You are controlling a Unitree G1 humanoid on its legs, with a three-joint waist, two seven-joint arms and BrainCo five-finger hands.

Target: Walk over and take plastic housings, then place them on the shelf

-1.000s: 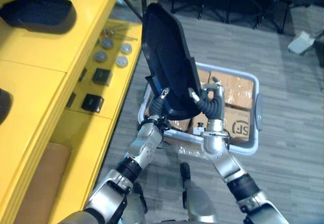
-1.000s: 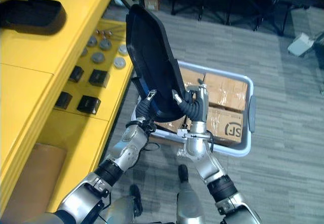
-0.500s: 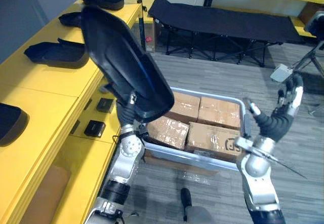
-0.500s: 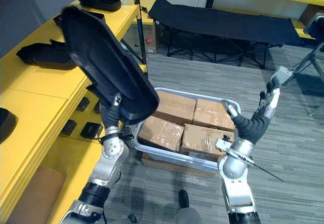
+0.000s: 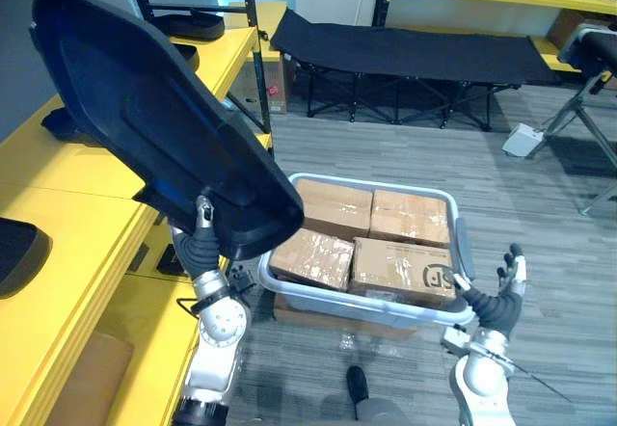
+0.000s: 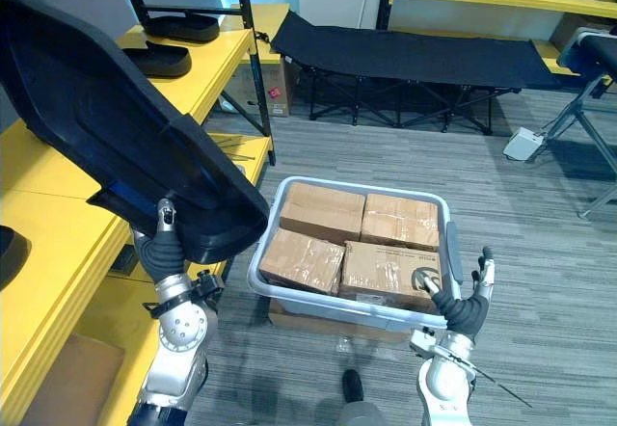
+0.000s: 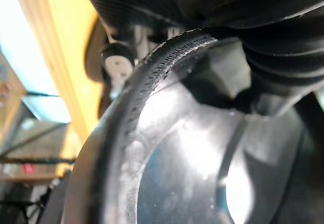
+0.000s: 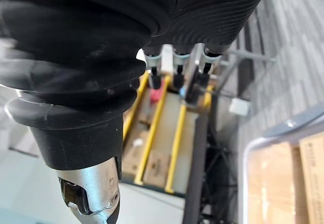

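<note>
**Hidden or cut off**
- Housing (image 5: 164,137): large, black, shell-shaped. It is held aloft and tilted at 10 o'clock above the yellow shelf (image 5: 67,214), touching no surface. Its upper end is cut off in the right eye view.
- Left hand (image 5: 204,245): at the housing's lower edge, at 8 o'clock. The thumb lies across the near face and the fingers go behind the shell, so the hand is clamped on the housing.
- Spare housing (image 5: 19,252): on the shelf at 9 o'clock, cut by the frame edge.
- Boxes (image 5: 400,267): brown cardboard, packed in a grey bin (image 5: 366,180) at centre. The near-left one is partly covered by the housing.

**By view**
- Left wrist view: the housing's textured rim (image 7: 152,107) runs close under the hand's ribbed cover, with a fingertip (image 7: 117,64) at the rim.
- Right wrist view: the fingers (image 8: 174,64) are straight and apart.
- Head views: right hand (image 5: 492,296) at 5 o'clock, just beside the bin's near right corner, fingers spread upward and holding nothing.
- Right eye view: two more dark housings (image 6: 159,58) on the shelf at 11 o'clock.

**Surface and room**
- Floor (image 5: 540,214): grey planks.
- Cot (image 5: 415,50): black, folding, at 12 o'clock.
- White box (image 5: 525,140): small, on the floor at 2 o'clock.
</note>
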